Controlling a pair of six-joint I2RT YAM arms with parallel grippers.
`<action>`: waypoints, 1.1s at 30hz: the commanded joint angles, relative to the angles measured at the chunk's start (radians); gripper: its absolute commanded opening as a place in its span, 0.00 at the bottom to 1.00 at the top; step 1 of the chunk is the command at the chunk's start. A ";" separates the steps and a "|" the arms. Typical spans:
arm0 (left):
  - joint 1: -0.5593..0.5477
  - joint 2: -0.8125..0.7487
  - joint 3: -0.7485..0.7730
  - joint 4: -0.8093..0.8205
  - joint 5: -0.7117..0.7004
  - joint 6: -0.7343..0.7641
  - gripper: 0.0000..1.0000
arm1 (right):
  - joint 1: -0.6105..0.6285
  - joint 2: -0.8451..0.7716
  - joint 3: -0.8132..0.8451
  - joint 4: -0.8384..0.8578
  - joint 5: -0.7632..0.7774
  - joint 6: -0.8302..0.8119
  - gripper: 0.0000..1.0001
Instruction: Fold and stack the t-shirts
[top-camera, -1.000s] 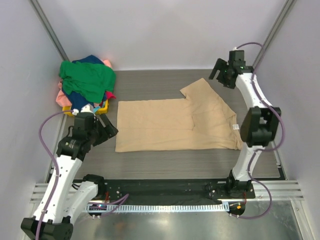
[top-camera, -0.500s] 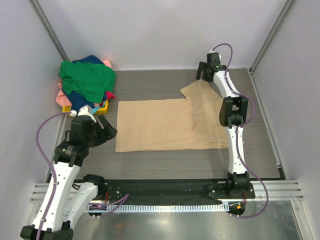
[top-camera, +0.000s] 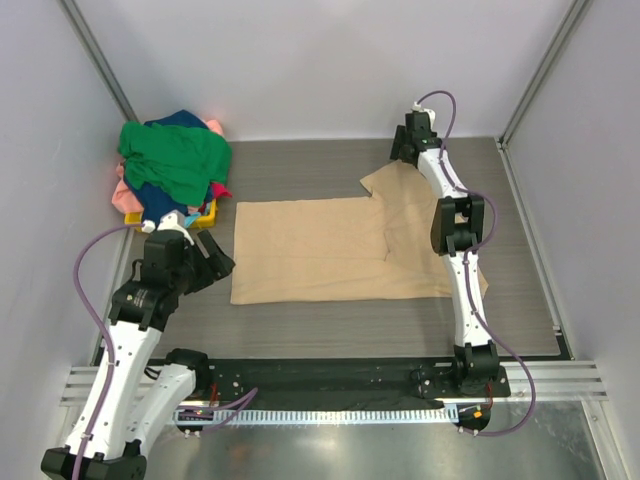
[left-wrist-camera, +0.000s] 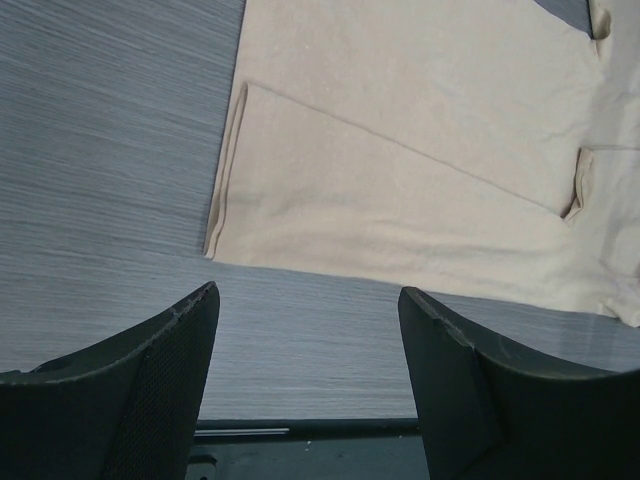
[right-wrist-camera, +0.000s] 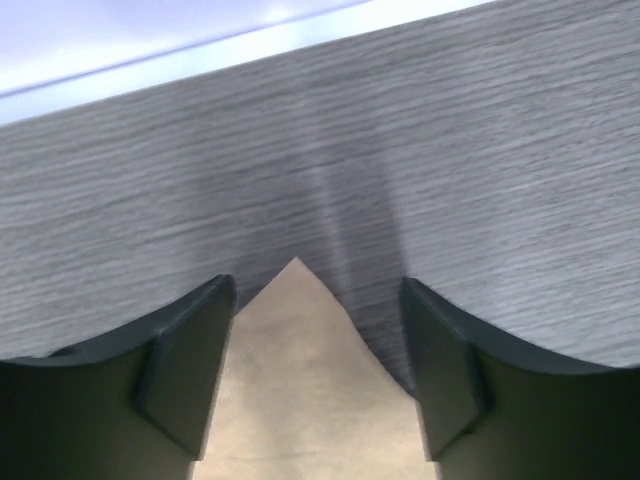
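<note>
At the far side of the desk (top-camera: 300, 165), the right pincer (right-wrist-camera: 312, 292), wide open and empty, straddles the sleeve tip (right-wrist-camera: 298, 340) of the tan shirt (top-camera: 320, 250); the left pincer (left-wrist-camera: 308, 293), likewise open, hovers near its hem (left-wrist-camera: 226, 180).

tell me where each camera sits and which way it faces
Top external: above and behind both arms, looking down on them, the grey wood-grain table and flat tan cloth t-shirt.
Left wrist: raised, looking at the shirt's near corner past open left gripper.
Right wrist: facing the back wall, open right gripper framing the shirt's far tip.
All share the t-shirt.
</note>
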 joint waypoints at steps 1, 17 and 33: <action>0.000 0.001 -0.001 0.017 0.005 0.021 0.73 | 0.007 0.047 0.021 0.010 -0.020 0.002 0.70; -0.001 0.261 0.083 0.159 -0.116 -0.044 0.54 | 0.007 -0.114 -0.118 0.009 -0.145 0.019 0.01; -0.020 1.251 0.846 0.163 -0.260 -0.059 0.55 | 0.015 -0.703 -0.684 0.068 -0.258 0.115 0.01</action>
